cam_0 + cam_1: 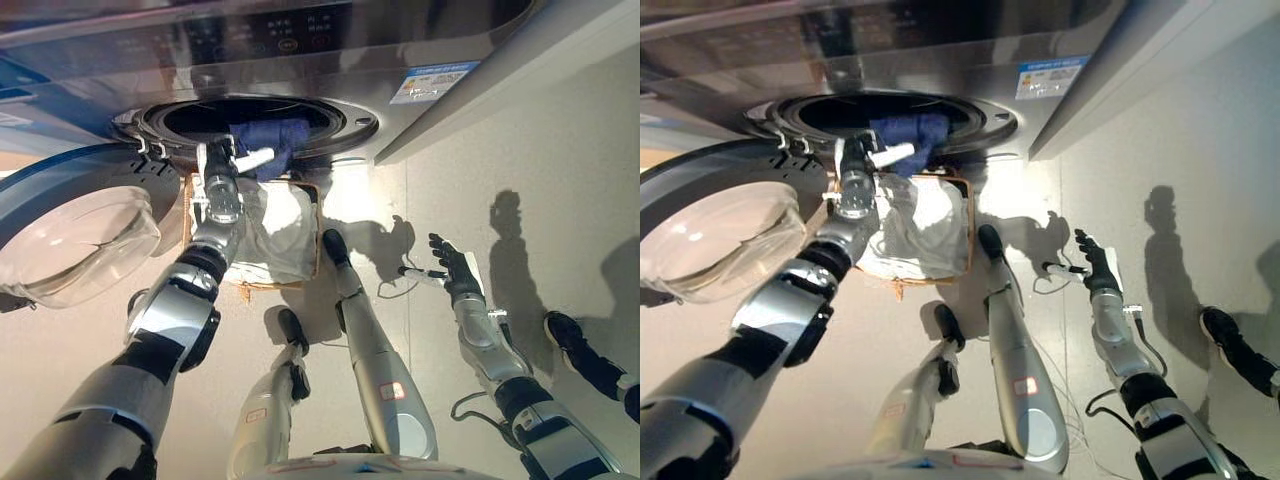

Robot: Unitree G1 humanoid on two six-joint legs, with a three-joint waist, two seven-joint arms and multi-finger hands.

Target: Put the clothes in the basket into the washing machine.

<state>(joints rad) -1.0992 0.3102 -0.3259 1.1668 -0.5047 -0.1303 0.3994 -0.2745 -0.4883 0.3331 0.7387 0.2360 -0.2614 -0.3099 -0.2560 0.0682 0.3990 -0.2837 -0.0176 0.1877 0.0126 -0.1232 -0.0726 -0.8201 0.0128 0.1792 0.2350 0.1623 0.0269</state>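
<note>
The washing machine (300,40) stands at the top with its round drum opening (200,115) open. A dark blue cloth (280,140) lies in the drum's mouth and hangs over its lower rim. My left hand (228,165) is at the rim, just left of the cloth, with a straight white-covered finger (258,157) resting against it. The basket (316,240) sits on the floor below the opening, with white fabric (280,235) inside. My right hand (455,265) is open and empty over the floor at the right, far from the basket.
The machine's round glass door (80,230) is swung open to the left, close beside my left arm. A person's dark shoe (575,345) stands on the floor at the far right. The machine's side panel (480,90) runs diagonally at the upper right.
</note>
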